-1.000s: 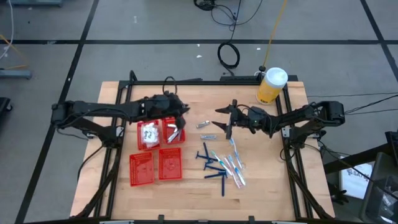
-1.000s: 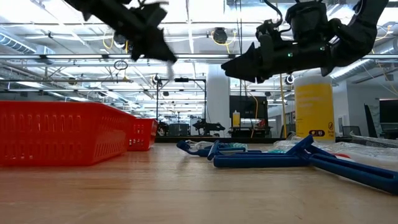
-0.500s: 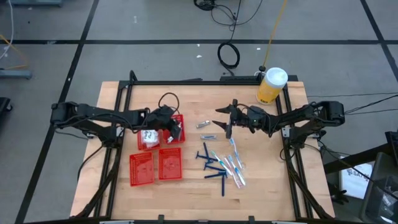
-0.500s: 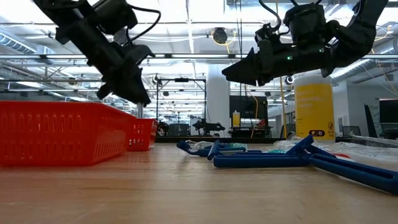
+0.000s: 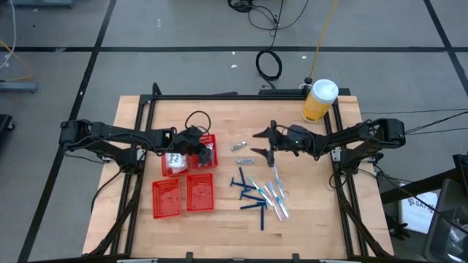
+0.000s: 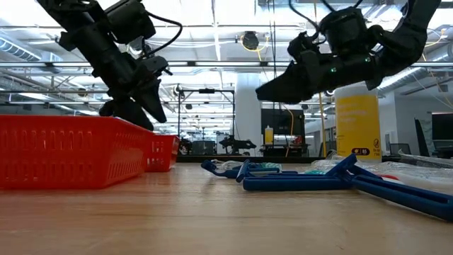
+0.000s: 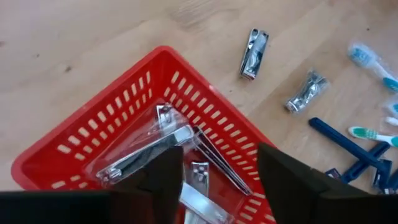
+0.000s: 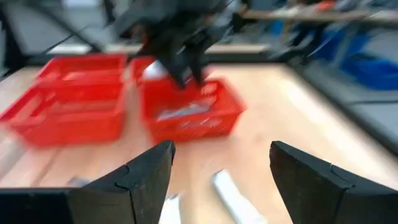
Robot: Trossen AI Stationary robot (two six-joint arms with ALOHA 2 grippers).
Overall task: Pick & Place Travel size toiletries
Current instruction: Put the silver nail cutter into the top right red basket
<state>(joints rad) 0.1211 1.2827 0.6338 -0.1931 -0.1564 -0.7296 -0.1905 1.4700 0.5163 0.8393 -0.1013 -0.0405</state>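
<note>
Left claw [image 5: 205, 150] lower, into basket [image 5: 212, 139]

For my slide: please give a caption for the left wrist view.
Left hand open above red basket holding wrapped nail clippers.

Four red mesh baskets [image 5: 183, 195] on table [image 5: 307, 226] — yellow jar [image 5: 318, 101] at corner.

Four baskets [image 5: 187, 175] sit on the table's [image 5: 307, 226] left. Razors [image 5: 252, 197] and toothbrushes [image 5: 276, 191] lie to their right. A jar [image 5: 319, 101] stands at the back right corner.
</note>
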